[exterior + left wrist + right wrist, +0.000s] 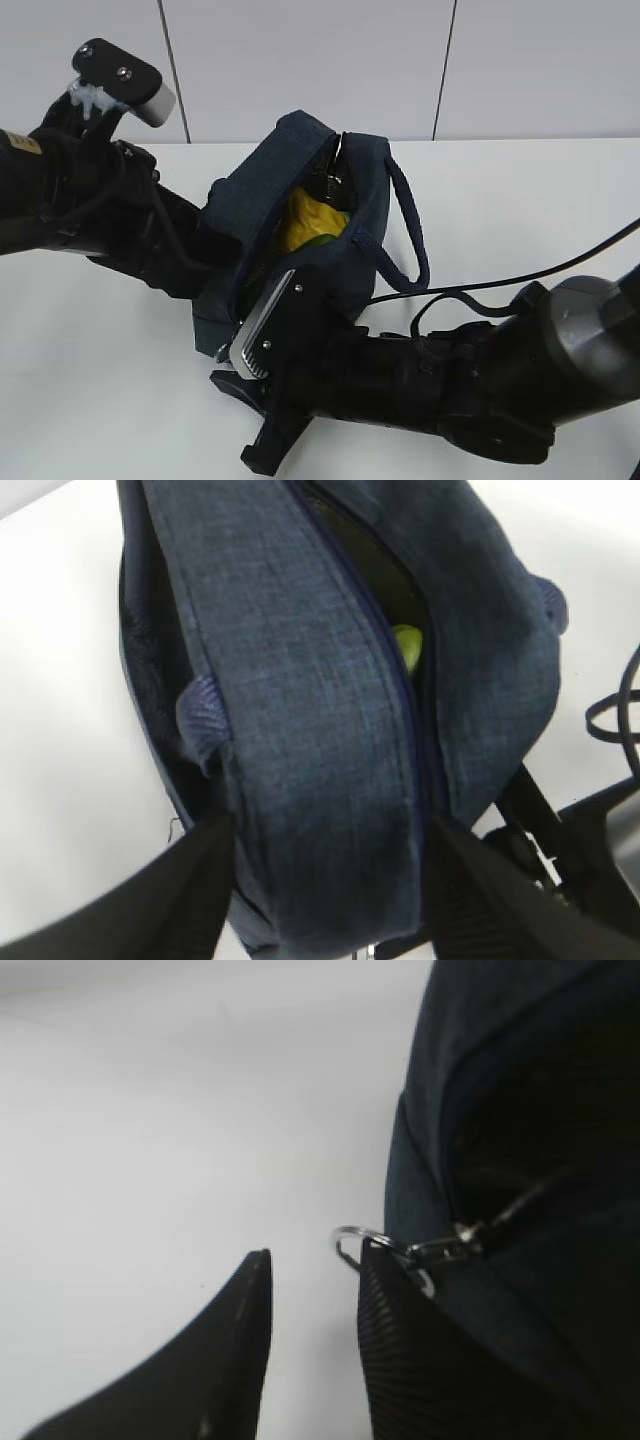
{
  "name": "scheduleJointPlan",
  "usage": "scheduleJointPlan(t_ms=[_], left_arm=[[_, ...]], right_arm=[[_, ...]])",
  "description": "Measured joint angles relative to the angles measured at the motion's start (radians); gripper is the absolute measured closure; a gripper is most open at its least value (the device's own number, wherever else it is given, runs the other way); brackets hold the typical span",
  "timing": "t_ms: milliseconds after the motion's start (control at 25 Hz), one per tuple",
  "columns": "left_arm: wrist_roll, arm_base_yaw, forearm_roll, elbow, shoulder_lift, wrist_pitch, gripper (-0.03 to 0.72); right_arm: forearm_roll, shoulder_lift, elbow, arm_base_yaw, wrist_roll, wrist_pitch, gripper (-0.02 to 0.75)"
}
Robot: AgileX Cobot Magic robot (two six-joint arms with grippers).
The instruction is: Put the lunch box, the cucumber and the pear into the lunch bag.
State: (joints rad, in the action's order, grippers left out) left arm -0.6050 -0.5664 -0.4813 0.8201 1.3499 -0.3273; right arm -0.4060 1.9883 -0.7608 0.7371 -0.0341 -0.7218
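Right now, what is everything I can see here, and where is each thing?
lunch bag: one, dark navy, mid-table, top zipper open.
pear: one, yellow, inside the bag.
green item: one, beside the pear inside; too hidden to name.
ring pull: one, silver, at the bag's end.
table: one, white.
left gripper: black, fingers astride the bag's end panel.
right gripper: black, open, one finger overlapping the ring.
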Motion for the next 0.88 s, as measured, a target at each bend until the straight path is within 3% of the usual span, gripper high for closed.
scheduleJointPlan(t_ms=[440, 880], left_arm=[[0.000, 0.000, 0.000, 0.000, 0.000, 0.002, 0.323], [0.000, 0.000, 0.000, 0.000, 0.000, 0.002, 0.323]], right_arm=[[-0.197, 0.002, -0.016, 0.000, -0.130, 0.024, 0.492], [-0.099, 0.004, -0.016, 0.000, -0.165, 0.158, 0.492]])
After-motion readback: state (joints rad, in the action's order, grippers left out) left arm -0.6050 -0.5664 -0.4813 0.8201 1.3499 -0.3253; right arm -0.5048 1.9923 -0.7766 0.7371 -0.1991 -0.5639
